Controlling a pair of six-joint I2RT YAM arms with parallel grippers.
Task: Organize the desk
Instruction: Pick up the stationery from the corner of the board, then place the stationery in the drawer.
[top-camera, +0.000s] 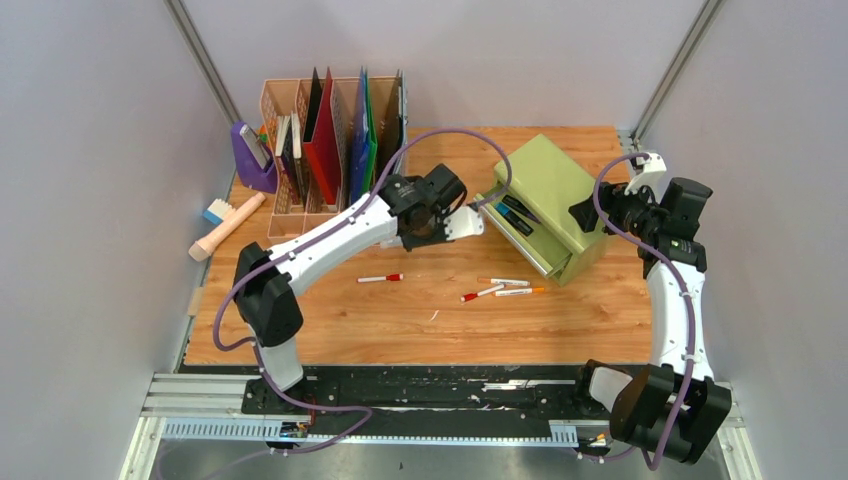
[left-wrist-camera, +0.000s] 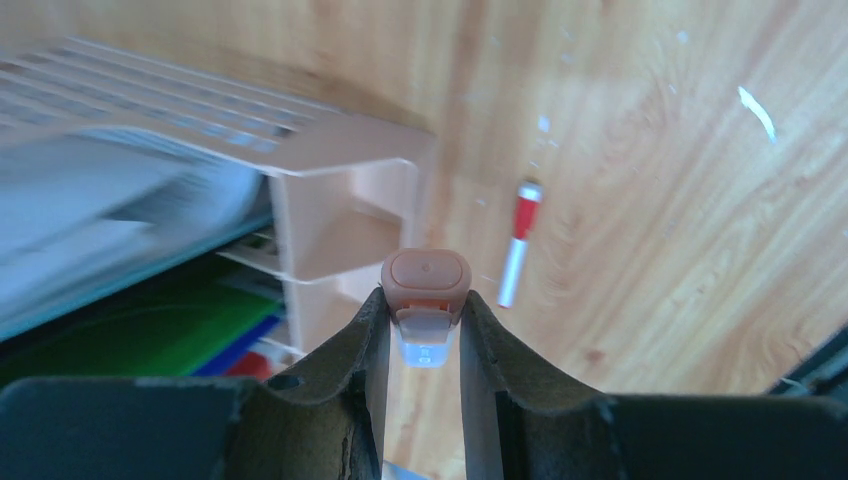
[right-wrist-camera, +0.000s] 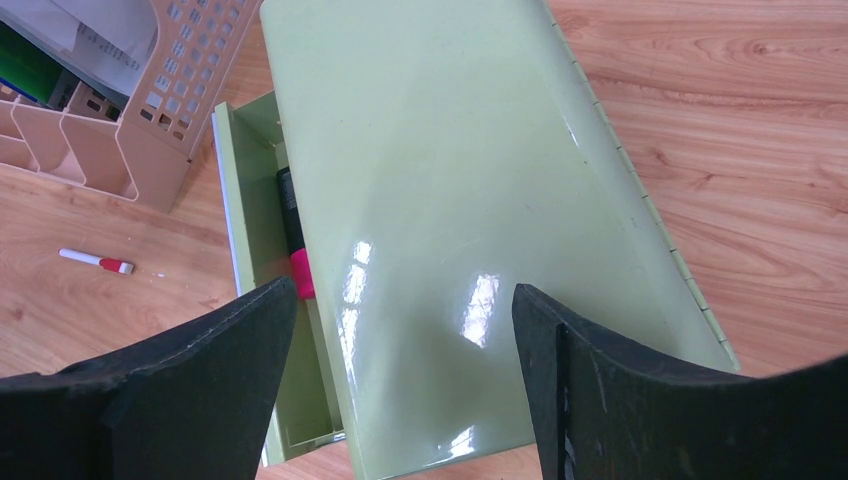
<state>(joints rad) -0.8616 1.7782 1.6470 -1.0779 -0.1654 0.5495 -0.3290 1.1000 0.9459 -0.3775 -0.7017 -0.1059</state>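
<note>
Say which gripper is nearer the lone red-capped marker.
Left. The left gripper, clamping a peach-capped item, hangs just beyond the marker; the right gripper hovers over the green cabinet.

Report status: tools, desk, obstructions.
Left tool shut on small peach-capped item. Right tool open at green cabinet, drawer out. Markers loose on desk. No obstruction seen.

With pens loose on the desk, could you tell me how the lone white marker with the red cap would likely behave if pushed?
The round white marker with a red cap would probably roll if nudged sideways on the smooth wooden desk. It looks light and stiff, so an endwise push should just slide it.
</note>
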